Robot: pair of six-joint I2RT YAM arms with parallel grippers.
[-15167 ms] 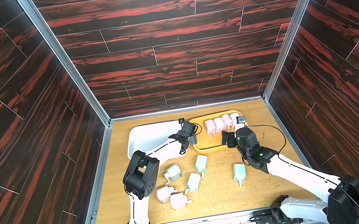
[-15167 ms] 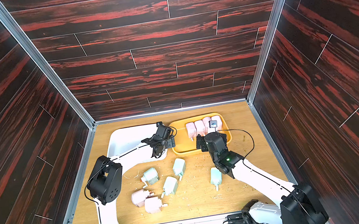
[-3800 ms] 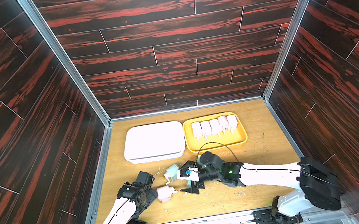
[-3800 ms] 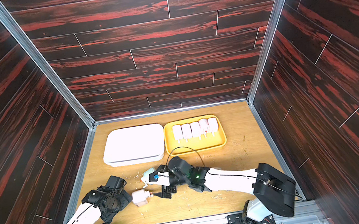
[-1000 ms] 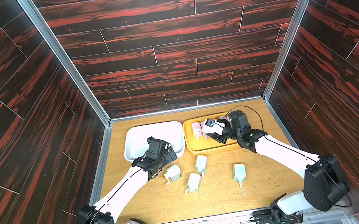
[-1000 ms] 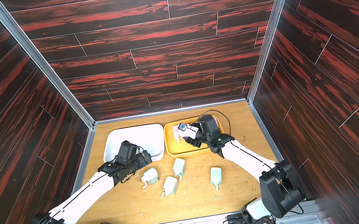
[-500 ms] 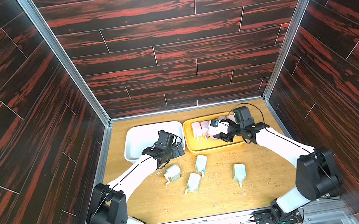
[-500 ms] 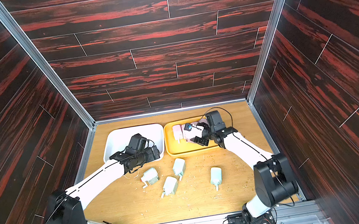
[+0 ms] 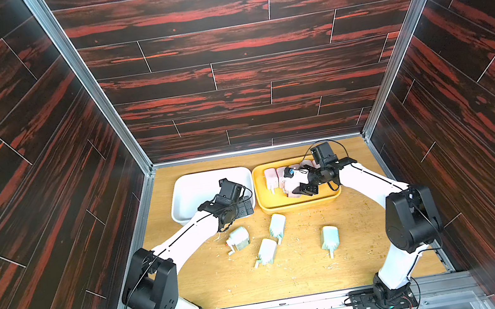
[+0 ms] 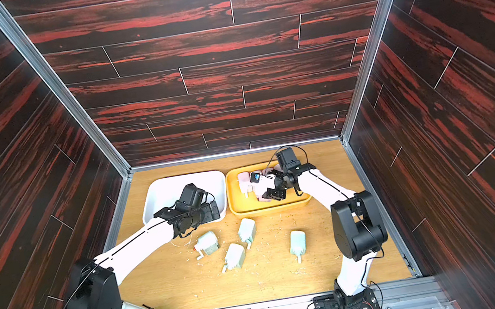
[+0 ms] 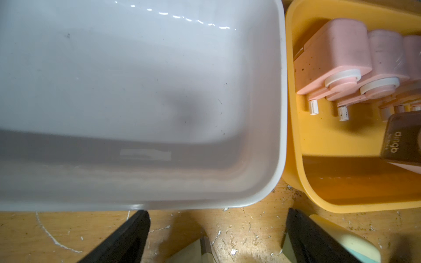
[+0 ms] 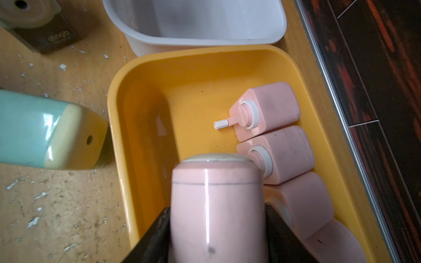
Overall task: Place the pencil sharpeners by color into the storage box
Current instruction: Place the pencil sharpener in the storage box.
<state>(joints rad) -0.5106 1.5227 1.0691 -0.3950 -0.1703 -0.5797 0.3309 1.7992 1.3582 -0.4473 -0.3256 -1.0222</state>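
The white box (image 9: 180,202) on the left holds nothing, and the left gripper (image 9: 241,207) hangs over its near right corner with jaws spread wide and empty. Near it on the table lie four green sharpeners (image 9: 267,250) — all yet to be sorted. To the right, the yellow box (image 9: 300,205) carries a row of pink sharpeners (image 12: 266,116) along its far side. The right gripper (image 12: 216,236) grips a pink sharpener (image 12: 216,200) above that box's near half. To finish well, I would lower it until the base rests on the floor beside the row — clear of the crank stubs — then let go.
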